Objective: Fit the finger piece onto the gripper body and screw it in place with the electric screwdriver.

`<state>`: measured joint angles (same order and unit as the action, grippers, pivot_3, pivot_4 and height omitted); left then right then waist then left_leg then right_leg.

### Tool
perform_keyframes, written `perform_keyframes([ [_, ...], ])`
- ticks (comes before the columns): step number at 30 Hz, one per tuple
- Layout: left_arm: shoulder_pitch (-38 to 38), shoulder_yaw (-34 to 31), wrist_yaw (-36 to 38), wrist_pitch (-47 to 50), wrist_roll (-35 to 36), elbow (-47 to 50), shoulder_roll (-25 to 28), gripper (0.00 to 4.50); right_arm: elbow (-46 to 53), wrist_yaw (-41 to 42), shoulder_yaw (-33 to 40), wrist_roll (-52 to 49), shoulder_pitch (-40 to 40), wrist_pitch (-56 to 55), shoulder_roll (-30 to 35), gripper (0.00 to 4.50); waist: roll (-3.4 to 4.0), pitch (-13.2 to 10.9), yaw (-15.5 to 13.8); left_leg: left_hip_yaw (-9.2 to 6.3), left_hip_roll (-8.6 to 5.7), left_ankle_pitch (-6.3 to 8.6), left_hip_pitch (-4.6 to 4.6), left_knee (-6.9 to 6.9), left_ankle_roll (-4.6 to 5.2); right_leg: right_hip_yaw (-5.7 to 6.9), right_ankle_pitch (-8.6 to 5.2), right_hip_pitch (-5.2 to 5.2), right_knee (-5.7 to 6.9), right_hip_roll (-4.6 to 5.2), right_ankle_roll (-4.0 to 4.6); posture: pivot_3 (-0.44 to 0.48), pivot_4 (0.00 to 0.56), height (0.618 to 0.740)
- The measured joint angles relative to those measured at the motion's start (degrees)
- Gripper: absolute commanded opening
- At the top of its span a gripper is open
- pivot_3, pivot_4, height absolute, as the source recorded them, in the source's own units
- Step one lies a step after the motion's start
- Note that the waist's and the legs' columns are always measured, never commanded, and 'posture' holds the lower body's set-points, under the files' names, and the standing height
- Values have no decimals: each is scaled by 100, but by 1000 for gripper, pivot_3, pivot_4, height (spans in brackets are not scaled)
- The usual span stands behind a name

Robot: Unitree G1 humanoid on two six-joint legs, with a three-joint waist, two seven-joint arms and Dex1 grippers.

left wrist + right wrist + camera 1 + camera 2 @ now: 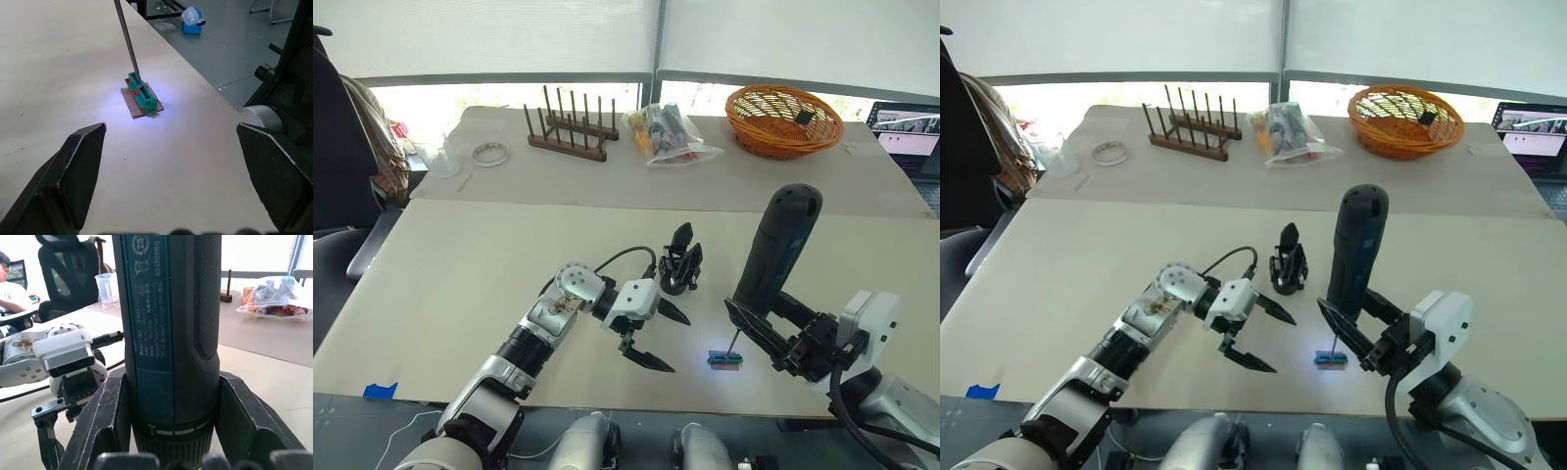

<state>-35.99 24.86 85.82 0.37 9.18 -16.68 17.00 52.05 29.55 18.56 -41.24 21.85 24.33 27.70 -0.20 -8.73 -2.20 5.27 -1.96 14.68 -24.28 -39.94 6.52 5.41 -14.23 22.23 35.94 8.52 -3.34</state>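
Stood close together near the front edge: gripper body (pixel 681 262), green terminal block (pixel 724 359), upright electric screwdriver (pixel 777 252) with its bit on the block. Left narrow gaps between them. Left wide bare table (pixel 460 264) on the left side. Kept peg rack (pixel 570 127), bag (pixel 668 134) and basket (pixel 783 120) well apart, at the rear.

A pale beige tabletop (pixel 460 264) is seen below bright windows covered by white roller blinds (pixel 489 34). A black office chair (pixel 337 147) is placed at its left end, and grey floor (pixel 234 54) is visible beyond its edge.
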Motion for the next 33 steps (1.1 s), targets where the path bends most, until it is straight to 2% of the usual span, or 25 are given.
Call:
perform_keyframes([
  [25,-17,0,-91,93,-3,11,-20,4500,-46,27,-96,111,85,-72,19,1968,0,0,0,0,0,0,0,-1,0,0,0,-1,2,0,0,0,150,740],
  [33,-41,0,-105,93,-3,10,-19,4500,-36,11,-82,-147,154,-40,185,1968,0,0,-1,-1,0,0,0,-2,0,0,0,-1,2,0,0,0,150,740],
])
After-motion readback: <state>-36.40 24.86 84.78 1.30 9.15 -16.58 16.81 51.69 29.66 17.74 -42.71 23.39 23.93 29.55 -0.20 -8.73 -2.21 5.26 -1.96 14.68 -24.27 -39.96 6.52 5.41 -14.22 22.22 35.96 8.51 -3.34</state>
